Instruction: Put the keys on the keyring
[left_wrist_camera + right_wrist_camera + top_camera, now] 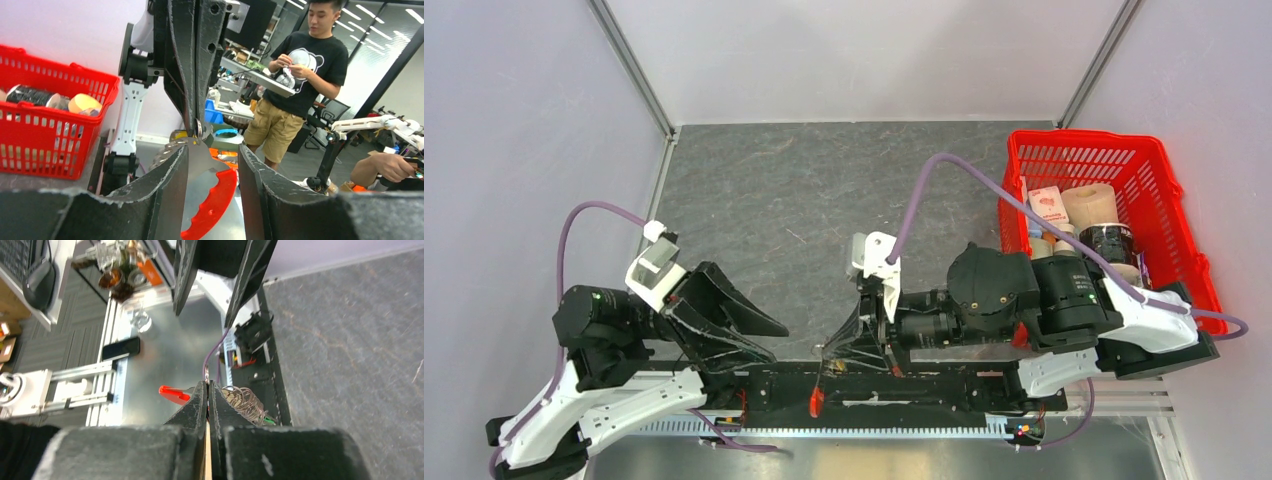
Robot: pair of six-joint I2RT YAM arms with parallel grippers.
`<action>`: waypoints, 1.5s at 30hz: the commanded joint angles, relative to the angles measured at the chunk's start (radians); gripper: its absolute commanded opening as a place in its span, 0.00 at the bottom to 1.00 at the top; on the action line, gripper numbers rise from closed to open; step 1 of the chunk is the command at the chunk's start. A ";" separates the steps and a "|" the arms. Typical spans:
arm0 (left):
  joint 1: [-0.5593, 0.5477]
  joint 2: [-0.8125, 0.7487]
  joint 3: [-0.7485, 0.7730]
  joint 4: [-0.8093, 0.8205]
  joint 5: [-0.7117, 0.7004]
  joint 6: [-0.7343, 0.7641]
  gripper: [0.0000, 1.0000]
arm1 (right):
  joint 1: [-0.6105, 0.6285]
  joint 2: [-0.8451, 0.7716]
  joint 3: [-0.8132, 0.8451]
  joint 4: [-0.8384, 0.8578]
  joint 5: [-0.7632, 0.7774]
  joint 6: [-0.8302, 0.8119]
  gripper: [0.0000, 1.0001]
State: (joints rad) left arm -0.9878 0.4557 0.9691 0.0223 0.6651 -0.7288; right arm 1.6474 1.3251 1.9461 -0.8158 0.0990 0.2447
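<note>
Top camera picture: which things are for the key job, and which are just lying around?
For the job:
- keyring with its red fob
- right hand, shut on the keyring
- left hand, open beside it

Just lying about:
- red basket at the table's right side
- tape roll inside the basket
- small box inside the basket
</note>
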 commanded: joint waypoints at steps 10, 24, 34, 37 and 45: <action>0.003 0.102 0.075 -0.354 0.102 0.123 0.45 | -0.001 0.004 -0.087 -0.060 -0.200 0.134 0.00; 0.003 0.133 0.081 -0.476 0.184 0.159 0.39 | -0.020 0.009 -0.111 -0.032 -0.105 0.150 0.00; 0.003 0.121 0.089 -0.490 0.191 0.172 0.39 | -0.093 0.035 -0.125 -0.010 -0.135 0.172 0.00; 0.003 0.118 0.090 -0.490 0.191 0.173 0.39 | -0.108 0.041 -0.133 0.005 -0.159 0.177 0.00; 0.003 0.114 0.095 -0.490 0.190 0.181 0.38 | -0.124 0.057 -0.153 0.019 -0.205 0.187 0.00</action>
State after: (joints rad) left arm -0.9878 0.5785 1.0313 -0.4828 0.8234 -0.5846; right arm 1.5326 1.3842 1.8023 -0.8749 -0.0711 0.4152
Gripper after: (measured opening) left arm 0.384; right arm 0.010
